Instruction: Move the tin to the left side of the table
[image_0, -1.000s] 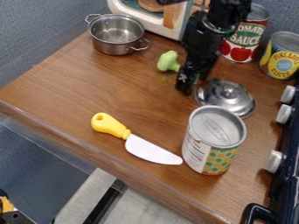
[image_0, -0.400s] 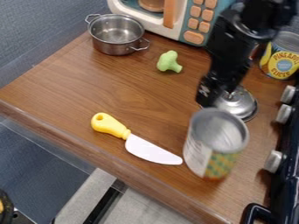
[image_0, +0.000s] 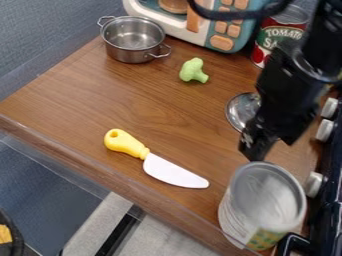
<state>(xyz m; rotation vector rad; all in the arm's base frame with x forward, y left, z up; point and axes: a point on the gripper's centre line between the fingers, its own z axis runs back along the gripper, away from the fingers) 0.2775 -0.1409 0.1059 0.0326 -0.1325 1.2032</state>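
Since the earlier frames, the tin (image_0: 263, 206) has shifted toward the near right corner of the bench (image_0: 107, 102), closer to the stove (image_0: 330, 200), and the claw (image_0: 252, 153) has come down the view with it. The toy knife (image_0: 175, 171) lies where it did, now well apart from the tin.

The claw is at the far edge of the tin's top. It is set wide open, but whether it has hold of the tin or merely touches it cannot be told.

The tin should handle as a stiff, hard-walled thing, with smooth sides that may slip. Its weight is uncertain: light if empty, fairly heavy if full. A hold on the rim suits a light tin; a full one would want a deeper grip round the body, if the claw spans it.

Its round top faces up, toward the camera, and its long axis runs close to upright. Whether it leans a little, or stands fully on the bench, cannot be made out.
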